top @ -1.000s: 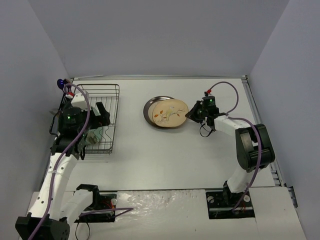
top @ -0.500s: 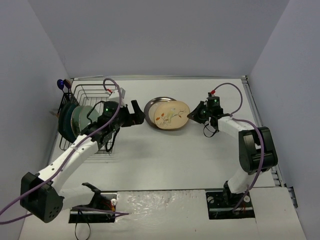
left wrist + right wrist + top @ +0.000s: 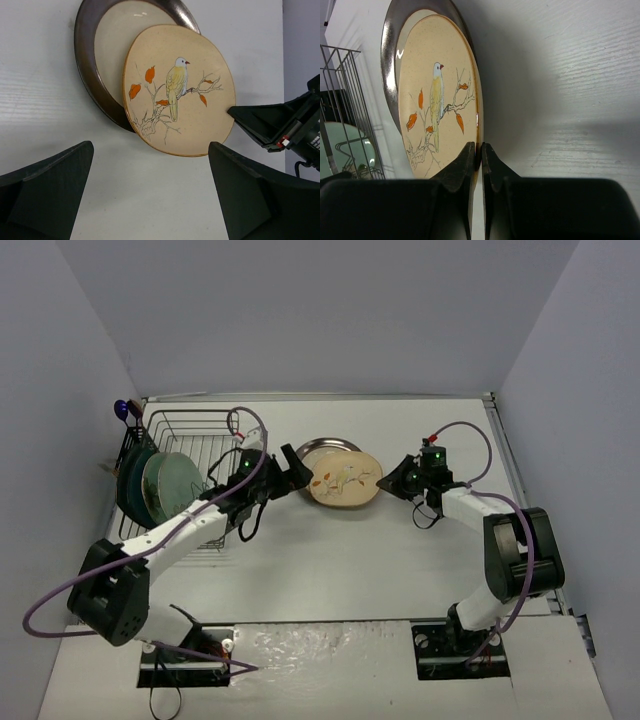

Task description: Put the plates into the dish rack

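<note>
A cream plate (image 3: 343, 478) with a bird painted on it lies tilted across a brown-rimmed round plate (image 3: 322, 446) at mid-table. My right gripper (image 3: 384, 482) is shut on the cream plate's right rim, its jaws pinching the edge (image 3: 480, 150). The left gripper (image 3: 299, 471) is open just left of that plate, and in the left wrist view the plate (image 3: 177, 90) lies ahead of its spread fingers (image 3: 240, 195). The black wire dish rack (image 3: 205, 420) stands at the left, holding a dark teal plate (image 3: 128, 485) and a pale mint plate (image 3: 170, 480) upright.
A small black caddy with a blue item (image 3: 122, 408) hangs on the rack's far left corner. Grey walls close in the table on the left, back and right. Purple cables loop over both arms.
The left arm has swung from over the rack across to the cream plate, uncovering the plates in the rack. The right gripper has shifted slightly toward the table's near edge with the plate's rim.
</note>
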{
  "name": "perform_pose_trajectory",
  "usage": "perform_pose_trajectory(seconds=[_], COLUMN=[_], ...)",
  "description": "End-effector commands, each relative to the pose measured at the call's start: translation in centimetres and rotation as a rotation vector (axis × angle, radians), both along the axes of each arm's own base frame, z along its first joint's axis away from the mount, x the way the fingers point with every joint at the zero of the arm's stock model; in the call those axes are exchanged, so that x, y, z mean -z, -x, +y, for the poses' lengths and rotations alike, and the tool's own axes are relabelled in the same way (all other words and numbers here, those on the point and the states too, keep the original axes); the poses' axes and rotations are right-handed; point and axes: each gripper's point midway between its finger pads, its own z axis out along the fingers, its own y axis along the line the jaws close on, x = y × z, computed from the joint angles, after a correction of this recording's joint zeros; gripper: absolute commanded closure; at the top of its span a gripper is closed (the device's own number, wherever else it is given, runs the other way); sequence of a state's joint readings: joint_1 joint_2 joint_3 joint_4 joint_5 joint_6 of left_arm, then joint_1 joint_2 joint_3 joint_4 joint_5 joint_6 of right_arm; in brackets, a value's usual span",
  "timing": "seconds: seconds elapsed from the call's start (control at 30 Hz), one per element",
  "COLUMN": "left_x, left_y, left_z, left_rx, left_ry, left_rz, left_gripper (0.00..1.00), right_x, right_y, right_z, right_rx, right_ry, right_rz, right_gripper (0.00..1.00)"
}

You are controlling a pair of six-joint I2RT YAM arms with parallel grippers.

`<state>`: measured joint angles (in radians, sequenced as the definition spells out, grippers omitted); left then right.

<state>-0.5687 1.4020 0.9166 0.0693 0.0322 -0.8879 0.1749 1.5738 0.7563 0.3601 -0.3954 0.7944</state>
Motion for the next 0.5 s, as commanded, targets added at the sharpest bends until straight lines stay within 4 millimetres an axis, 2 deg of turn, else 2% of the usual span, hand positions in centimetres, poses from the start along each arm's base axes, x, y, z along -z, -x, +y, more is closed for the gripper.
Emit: perform_pose_trajectory(seconds=[0.0,0.07,0.3,0.47], left_x=[-0.4,0.6,1.8,2.2], left_y=[-1.2,-1.5,-2.1,-2.5], left_z=[-3.1,-3.7,-4.7,-5.2], left_rx=[0.005,0.009,0.025,0.033], left_ry=[0.159,0.167,0.175,0.179], left_rz=[0.009,0.033,0.064,0.069], left_gripper=[0.03,0.03,0.05,0.1], right_x=[-3.3,-2.1,0.4,1.5], right_y=[-0.4,-0.1,0.5,0.5], right_z=[1.5,1.4,1.9,2.3], right_rx=[-0.076,-0.089,-0.134,-0.156], right_ry=[-0.081,-0.067,-0.074,-0.086], right_rz=[-0.122,-0.103,-0.084,-0.082], right_gripper=[1.0,1.0,1.0,1.0])
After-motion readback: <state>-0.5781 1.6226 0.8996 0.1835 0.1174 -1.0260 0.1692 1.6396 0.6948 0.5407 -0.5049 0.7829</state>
